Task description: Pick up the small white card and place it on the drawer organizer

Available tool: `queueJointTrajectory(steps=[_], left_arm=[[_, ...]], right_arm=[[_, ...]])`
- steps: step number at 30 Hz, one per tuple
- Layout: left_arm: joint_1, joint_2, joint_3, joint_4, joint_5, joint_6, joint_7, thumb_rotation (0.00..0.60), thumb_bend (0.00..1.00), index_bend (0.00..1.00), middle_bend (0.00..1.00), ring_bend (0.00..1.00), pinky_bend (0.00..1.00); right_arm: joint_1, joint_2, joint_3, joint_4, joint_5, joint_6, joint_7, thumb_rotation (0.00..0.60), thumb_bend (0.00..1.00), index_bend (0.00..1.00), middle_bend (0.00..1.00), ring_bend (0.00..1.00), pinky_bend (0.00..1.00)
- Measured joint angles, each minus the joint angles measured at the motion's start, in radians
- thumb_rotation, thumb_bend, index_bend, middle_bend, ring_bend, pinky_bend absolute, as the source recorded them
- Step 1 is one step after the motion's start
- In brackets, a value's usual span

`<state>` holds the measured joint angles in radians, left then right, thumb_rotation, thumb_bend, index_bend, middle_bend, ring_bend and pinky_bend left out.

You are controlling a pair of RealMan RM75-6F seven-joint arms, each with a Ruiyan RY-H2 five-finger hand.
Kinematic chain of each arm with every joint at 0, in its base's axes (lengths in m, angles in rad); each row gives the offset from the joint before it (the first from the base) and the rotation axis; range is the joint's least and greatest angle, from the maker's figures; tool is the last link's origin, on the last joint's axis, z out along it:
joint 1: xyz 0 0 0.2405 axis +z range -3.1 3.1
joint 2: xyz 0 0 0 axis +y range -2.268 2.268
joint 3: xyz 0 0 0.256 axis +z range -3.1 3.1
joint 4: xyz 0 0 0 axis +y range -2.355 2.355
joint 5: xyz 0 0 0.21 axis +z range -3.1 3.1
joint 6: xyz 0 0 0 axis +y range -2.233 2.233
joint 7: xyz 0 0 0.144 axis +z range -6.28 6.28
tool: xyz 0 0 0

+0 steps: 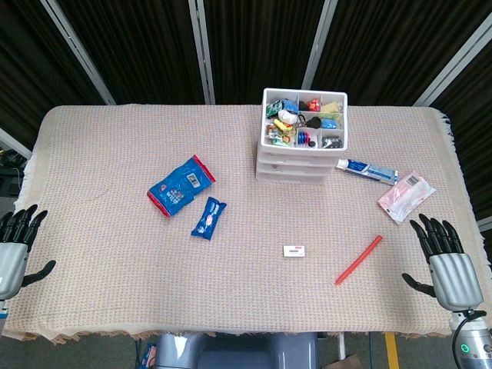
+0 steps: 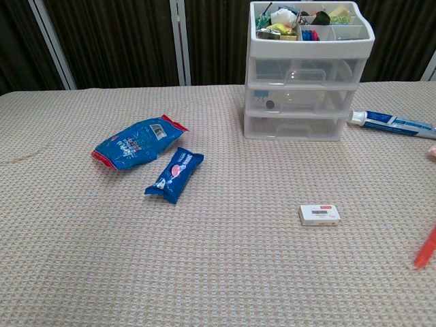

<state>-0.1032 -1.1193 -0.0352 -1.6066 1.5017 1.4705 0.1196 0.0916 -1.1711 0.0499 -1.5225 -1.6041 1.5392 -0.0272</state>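
From the head view, the small white card [image 1: 294,250] lies flat on the worktop [image 1: 100,254] near its front edge, with bare cloth all around it. The left robot hand [image 1: 15,250] and right robot hand [image 1: 447,263] sit at the side edges, released, fingers spread. The drawer organizer [image 1: 303,142] stands behind, well apart. From the chest view, the card [image 2: 319,214] lies in front of the organizer [image 2: 308,75], a red stick [image 2: 425,249] to its right.

- A robot test bench, it seems.
- Black curtains [image 1: 254,46] with metal poles behind.
- Woven cloth [image 1: 115,254] covering the table, assorted props scattered.
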Motion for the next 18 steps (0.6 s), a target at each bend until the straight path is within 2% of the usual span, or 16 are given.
queueJointTrajectory(steps=[18], left_arm=[[-0.001, -0.001, -0.001, 0.002, -0.002, 0.000, -0.005, 0.600, 0.24, 0.07, 0.00, 0.00, 0.00]], right_arm=[[0.005, -0.003, -0.003, 0.007, -0.008, -0.003, 0.002, 0.600, 0.03, 0.08, 0.00, 0.00, 0.00]])
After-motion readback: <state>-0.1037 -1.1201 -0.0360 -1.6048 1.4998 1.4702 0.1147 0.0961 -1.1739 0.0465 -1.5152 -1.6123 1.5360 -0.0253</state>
